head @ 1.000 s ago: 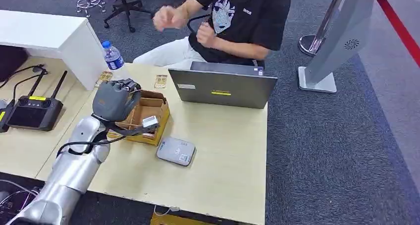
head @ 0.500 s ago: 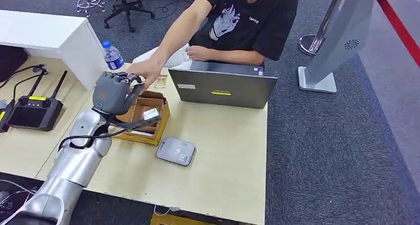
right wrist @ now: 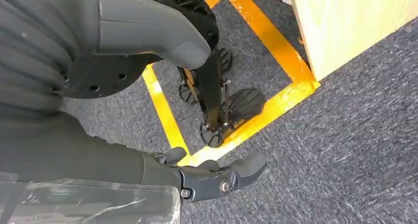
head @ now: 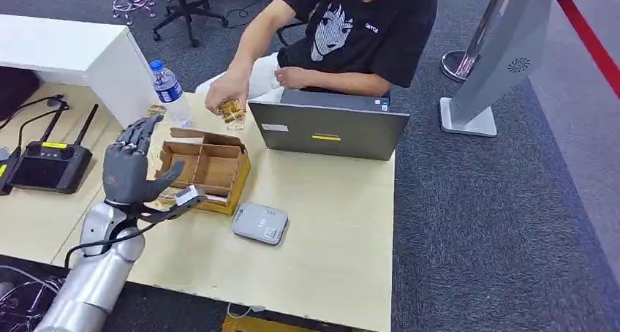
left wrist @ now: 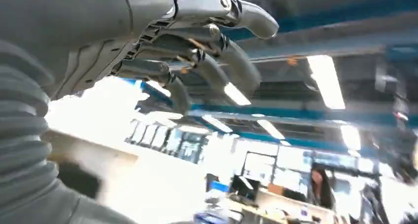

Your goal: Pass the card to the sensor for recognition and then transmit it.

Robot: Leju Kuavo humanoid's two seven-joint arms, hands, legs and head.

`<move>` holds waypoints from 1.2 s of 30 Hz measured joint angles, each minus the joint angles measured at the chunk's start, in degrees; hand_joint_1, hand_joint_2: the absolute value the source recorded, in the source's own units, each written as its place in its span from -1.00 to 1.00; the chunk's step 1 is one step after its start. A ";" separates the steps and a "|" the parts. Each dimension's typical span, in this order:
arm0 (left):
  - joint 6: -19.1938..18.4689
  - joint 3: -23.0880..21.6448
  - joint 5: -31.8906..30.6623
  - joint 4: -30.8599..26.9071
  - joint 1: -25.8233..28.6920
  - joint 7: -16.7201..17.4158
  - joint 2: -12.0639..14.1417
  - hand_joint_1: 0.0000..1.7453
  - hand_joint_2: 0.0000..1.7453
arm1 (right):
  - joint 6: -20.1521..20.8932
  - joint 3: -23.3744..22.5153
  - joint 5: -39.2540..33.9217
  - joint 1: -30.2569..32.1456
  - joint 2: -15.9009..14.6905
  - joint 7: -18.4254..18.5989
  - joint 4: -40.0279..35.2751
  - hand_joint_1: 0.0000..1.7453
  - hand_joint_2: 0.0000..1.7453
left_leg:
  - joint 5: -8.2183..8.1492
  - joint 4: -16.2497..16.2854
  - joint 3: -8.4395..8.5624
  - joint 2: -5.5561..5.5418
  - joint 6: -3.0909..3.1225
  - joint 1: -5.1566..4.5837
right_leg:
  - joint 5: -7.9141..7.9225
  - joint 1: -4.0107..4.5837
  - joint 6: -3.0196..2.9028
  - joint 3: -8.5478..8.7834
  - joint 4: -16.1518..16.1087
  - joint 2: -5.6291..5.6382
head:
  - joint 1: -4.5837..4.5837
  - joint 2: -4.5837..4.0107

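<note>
My left hand is raised over the table's left part, just left of the cardboard box, fingers spread and holding nothing. The left wrist view shows the same hand with its fingers stretched out and bare. A person's hand holds a gold-patterned card at the laptop's left corner, above the table. The grey sensor pad lies flat on the table in front of the box. My right hand hangs beside the table over the carpet, holding nothing.
A grey laptop stands open behind the sensor, with the person seated behind it. A water bottle stands behind the box. A black remote controller lies at the far left. A white stand rises at the right.
The person's hand reached to my raised left hand, then drew back to the laptop's corner with a card. My left hand opened and moved to the left of the box.
</note>
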 joint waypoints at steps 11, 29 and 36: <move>-19.77 26.69 38.70 -5.38 12.31 -10.18 -5.10 -1.00 1.00 | -0.81 -1.95 -0.92 0.17 0.17 -0.20 0.00 -1.00 1.00 | -0.02 -0.02 -0.03 0.04 0.02 0.08 | -0.03 0.03 -0.03 -0.01 0.00 0.01 | 0.00 0.00; -57.23 68.66 82.62 43.96 10.79 9.17 0.18 1.00 1.00 | 2.71 -2.36 2.40 -0.21 0.17 -0.59 0.00 1.00 1.00 | -0.14 -0.03 -0.04 -0.16 -0.13 0.16 | -0.21 0.13 -0.01 0.07 -0.06 -0.17 | -0.02 0.00; -54.73 73.19 84.46 49.24 10.89 11.49 -1.03 1.00 1.00 | 2.58 -2.34 3.08 -0.39 0.17 -0.57 0.00 1.00 1.00 | -0.14 -0.03 -0.02 -0.19 -0.13 0.15 | -0.20 0.13 -0.01 0.09 -0.06 -0.17 | -0.04 0.00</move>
